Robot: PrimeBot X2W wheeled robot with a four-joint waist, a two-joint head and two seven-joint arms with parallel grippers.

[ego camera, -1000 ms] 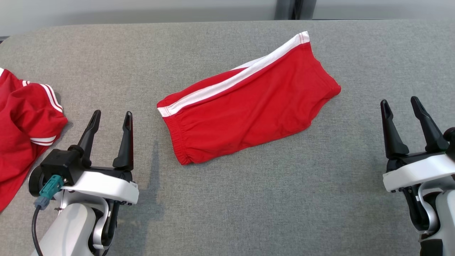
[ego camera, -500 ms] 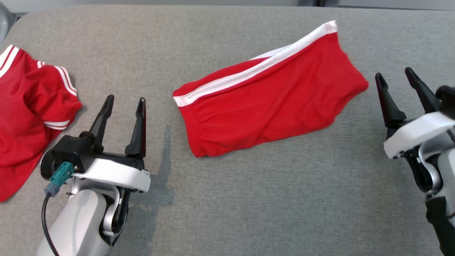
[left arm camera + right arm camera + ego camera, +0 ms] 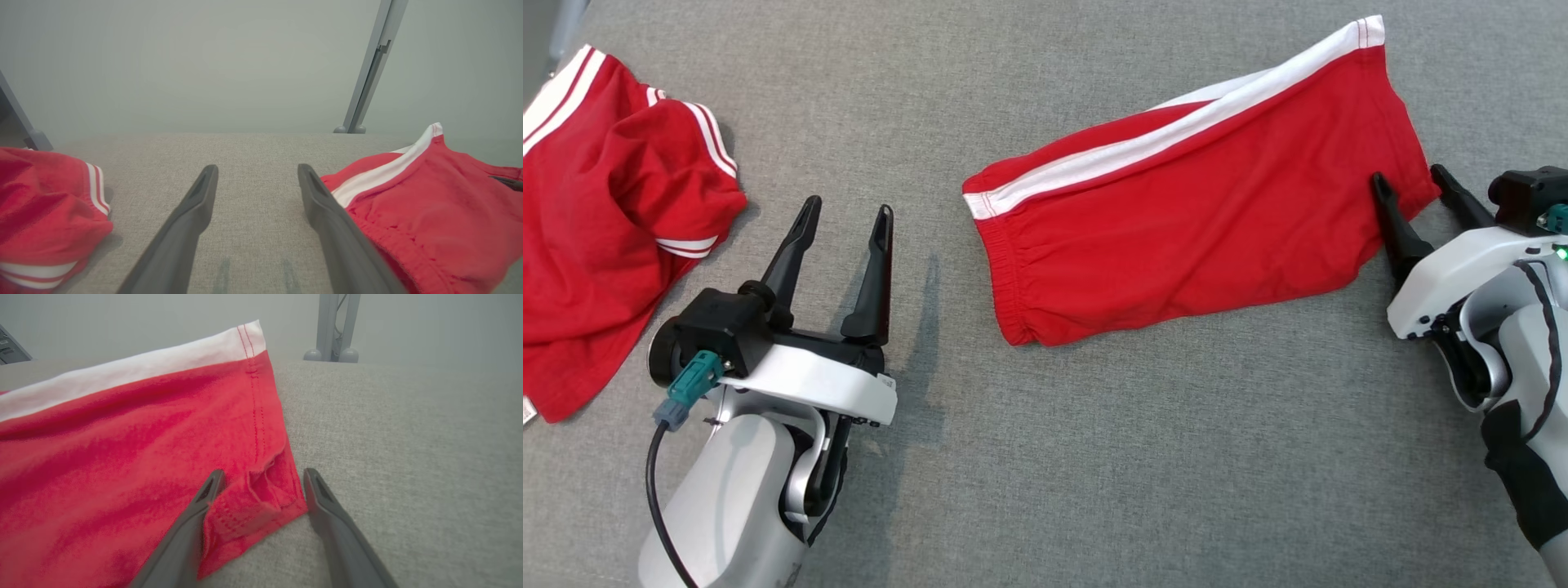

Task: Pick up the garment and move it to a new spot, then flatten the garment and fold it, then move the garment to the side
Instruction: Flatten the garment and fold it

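Right tool (image 3: 1406,171) has advanced, straddling the garment (image 3: 1192,220) corner (jaws wide).

A lab or test cell is suggested. The counter (image 3: 1094,457) is covered in plain grey fabric, a bare pale wall (image 3: 204,61) is seen beyond its far edge, and grey metal frame posts (image 3: 369,69) on rounded feet are stood there. Red shorts (image 3: 1192,196) and a second red garment (image 3: 605,229) are laid out as samples.

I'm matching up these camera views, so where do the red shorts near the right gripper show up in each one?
Head view: red shorts from centre to upper right.
Left wrist view: right side.
Right wrist view: left half.
Shared landmark: their white stripe.
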